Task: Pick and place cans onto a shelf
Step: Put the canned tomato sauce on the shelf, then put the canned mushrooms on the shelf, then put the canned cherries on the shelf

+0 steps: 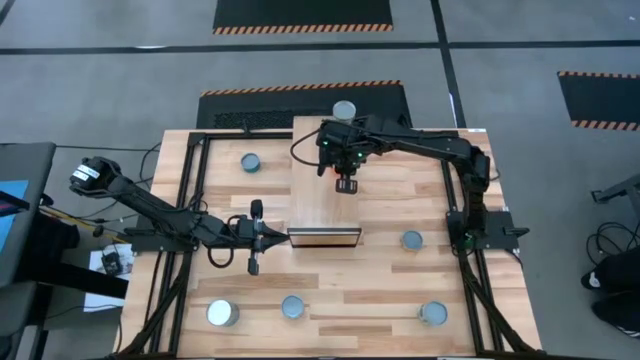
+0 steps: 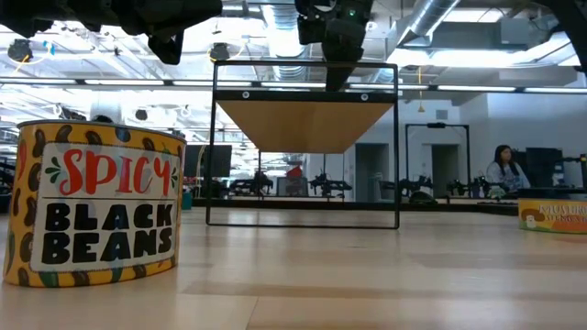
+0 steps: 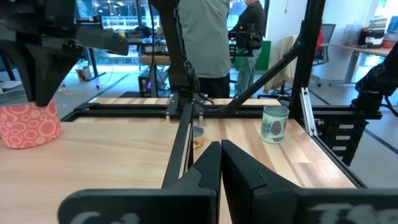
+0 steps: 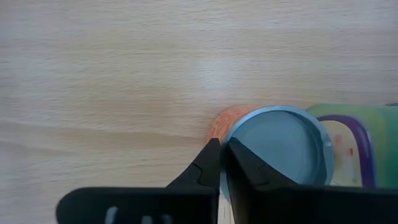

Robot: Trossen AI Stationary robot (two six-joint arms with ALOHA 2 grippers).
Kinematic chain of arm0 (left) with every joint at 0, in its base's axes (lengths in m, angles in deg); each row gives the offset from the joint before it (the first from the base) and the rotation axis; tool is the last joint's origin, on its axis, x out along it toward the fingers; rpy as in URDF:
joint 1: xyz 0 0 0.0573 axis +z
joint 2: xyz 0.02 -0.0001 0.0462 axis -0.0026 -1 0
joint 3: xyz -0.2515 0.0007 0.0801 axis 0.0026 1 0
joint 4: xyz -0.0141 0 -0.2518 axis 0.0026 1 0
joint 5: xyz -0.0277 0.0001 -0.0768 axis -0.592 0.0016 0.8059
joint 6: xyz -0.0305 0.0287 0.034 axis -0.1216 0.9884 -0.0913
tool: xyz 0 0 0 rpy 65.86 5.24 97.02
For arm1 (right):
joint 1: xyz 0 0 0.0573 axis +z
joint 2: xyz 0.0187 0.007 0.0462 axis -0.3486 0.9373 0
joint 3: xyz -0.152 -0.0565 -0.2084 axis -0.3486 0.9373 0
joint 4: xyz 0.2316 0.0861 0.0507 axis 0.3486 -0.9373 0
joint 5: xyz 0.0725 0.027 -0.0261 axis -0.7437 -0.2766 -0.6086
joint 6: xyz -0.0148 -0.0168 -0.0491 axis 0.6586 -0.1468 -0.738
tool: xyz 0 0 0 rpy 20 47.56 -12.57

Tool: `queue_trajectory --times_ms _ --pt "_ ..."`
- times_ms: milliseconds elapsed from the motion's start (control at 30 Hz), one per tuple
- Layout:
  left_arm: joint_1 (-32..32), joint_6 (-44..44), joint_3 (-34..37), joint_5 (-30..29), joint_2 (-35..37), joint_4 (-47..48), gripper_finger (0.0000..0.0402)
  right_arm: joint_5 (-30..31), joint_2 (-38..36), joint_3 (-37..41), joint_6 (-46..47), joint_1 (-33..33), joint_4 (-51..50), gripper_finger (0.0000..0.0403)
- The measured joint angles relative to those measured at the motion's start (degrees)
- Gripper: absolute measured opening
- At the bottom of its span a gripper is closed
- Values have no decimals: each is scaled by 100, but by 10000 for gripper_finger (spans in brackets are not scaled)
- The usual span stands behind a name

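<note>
right gripper [image 1: 346, 185] hangs over the long light-wood shelf [image 1: 325, 200], fingers nearly together around nothing; in the wrist view a short orange-sided metal can with a silvery-blue round top [image 4: 273, 146] sits just past the fingertips. another silvery-topped can [image 1: 344, 110] stands at the shelf's far end. left gripper [image 1: 283, 237] rests by the shelf's dark-edged near end, fingers pressed together.

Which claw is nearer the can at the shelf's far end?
Right. The right claw is over the shelf, near that can; the left claw waits by the shelf's near end.
</note>
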Motion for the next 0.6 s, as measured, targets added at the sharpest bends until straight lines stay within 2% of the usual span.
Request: queue_trajectory --times_ms 200,600 --pt "0 28 0 2 0 -2 0 38 7 0 68 0 30 55" --pt "2 26 0 7 0 -2 0 554 -48 -81 60 157 45 124"
